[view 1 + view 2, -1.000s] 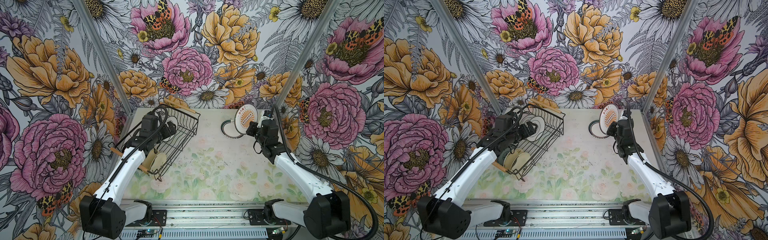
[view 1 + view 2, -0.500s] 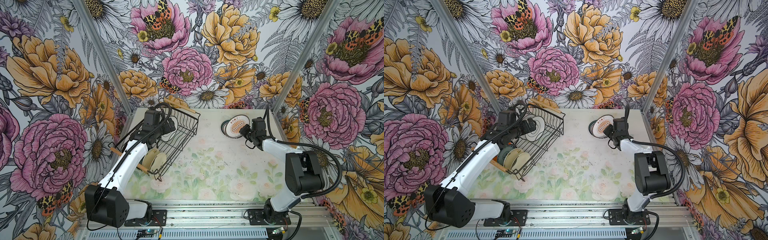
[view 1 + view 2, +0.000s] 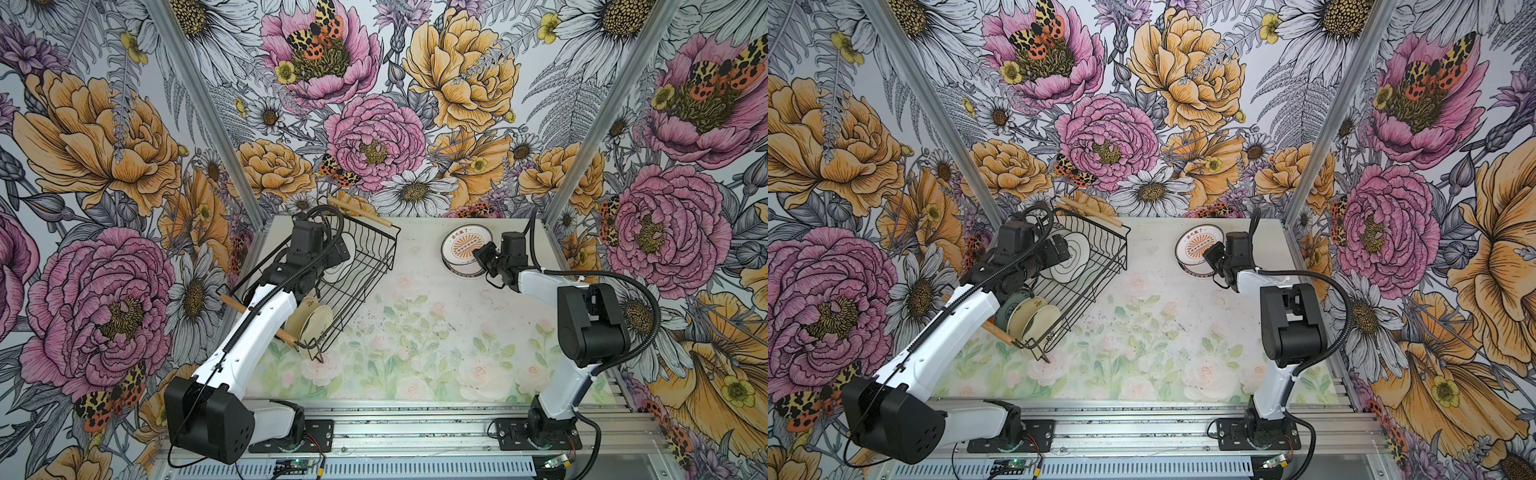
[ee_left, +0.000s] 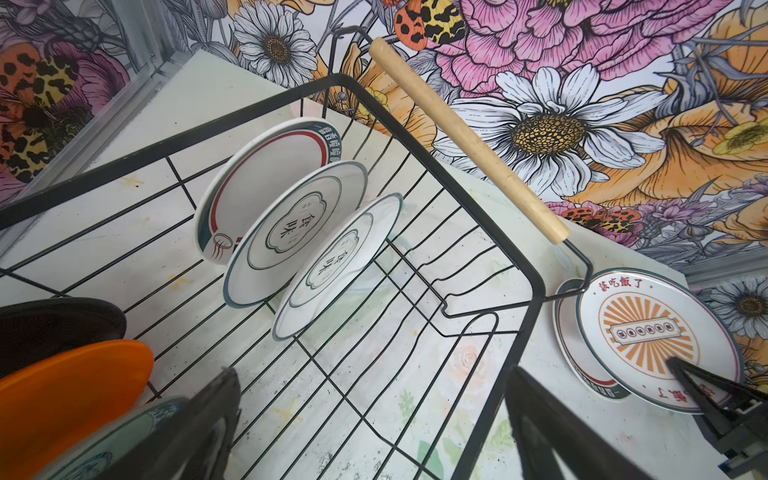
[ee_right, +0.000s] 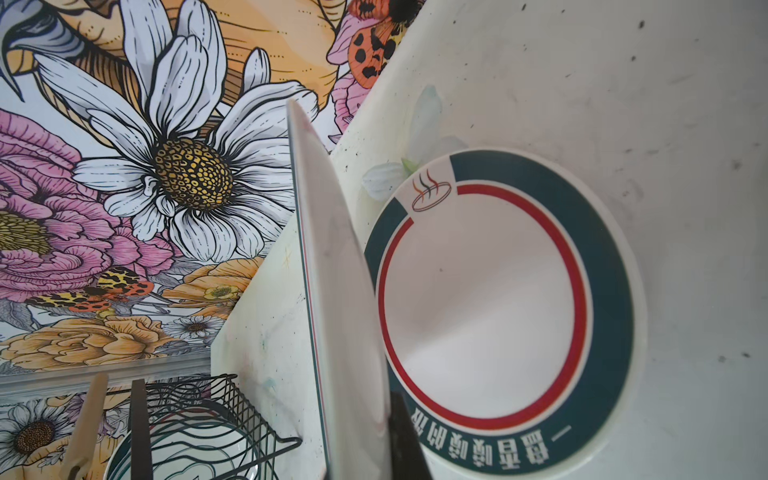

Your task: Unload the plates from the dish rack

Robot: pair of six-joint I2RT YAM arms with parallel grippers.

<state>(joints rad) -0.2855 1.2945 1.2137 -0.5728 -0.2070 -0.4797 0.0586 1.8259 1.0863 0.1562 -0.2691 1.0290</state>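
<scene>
Plates not yet unloaded stand on edge in the dish rack, which sits along the left edge of the bench toward its back left corner. Three white ones are at the far end, with an orange plate and others nearer the arm. They look stiff, glazed and slick, probably breakable and fairly light, so the exposed upper rim seems the best place to pinch, lifting straight up clear of the wires. The left fingers are spread wide up above the rack, holding nothing. The right fingers are pinched on the rim of a sunburst plate, tilted over a teal-rimmed plate that lies flat near the back right corner. I cannot tell whether its low edge already rests there.
</scene>
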